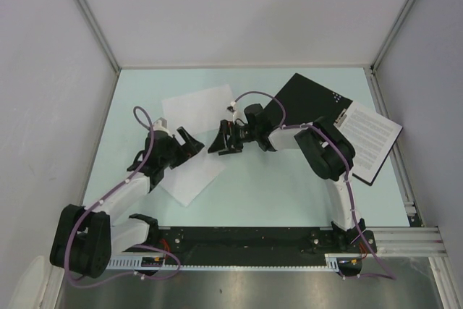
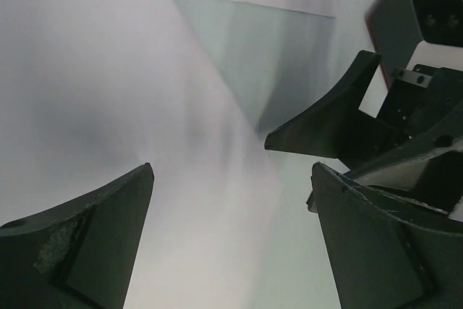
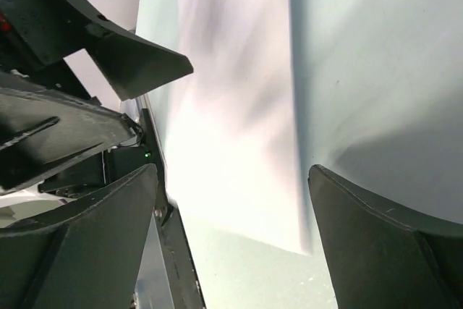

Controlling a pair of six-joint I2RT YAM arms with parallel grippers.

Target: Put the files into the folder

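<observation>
The folder [image 1: 307,99] lies open at the back right, black inside up, with small white dots. A file with dense black text [image 1: 370,135] rests on its right half. Two blank white files lie left of centre: one [image 1: 194,106] further back, one [image 1: 189,177] nearer, overlapping under the grippers. My left gripper [image 1: 192,142] and right gripper [image 1: 221,142] hover face to face over them, both open and holding nothing. In the left wrist view the gripper [image 2: 233,171] is over white paper [image 2: 108,85]. The right wrist view shows its gripper [image 3: 233,171] above a sheet's corner [image 3: 231,121].
Grey walls with metal frame posts [image 1: 87,16] enclose the pale green table [image 1: 275,193]. A metal rail [image 1: 405,193] runs along the right edge. The black base bar [image 1: 246,240] spans the near edge. The two grippers' fingertips are close together.
</observation>
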